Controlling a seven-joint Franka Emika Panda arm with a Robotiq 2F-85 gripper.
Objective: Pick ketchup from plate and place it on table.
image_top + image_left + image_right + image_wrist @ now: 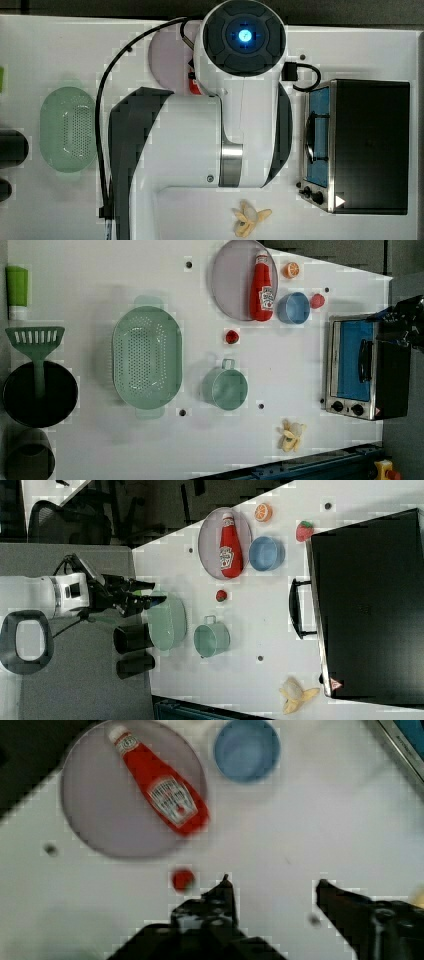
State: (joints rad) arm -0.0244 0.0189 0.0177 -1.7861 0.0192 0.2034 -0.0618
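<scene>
The ketchup [263, 287] lies flat on the plate [232, 280], toward the left view's three o'clock rim, its base overhanging. The blue bowl [293, 308] sits just beside the base, so a careless descent could knock it. The label has writing, unreadable. The gripper [272, 892] hangs above the table [100, 300], fingers apart, holding nothing.
</scene>
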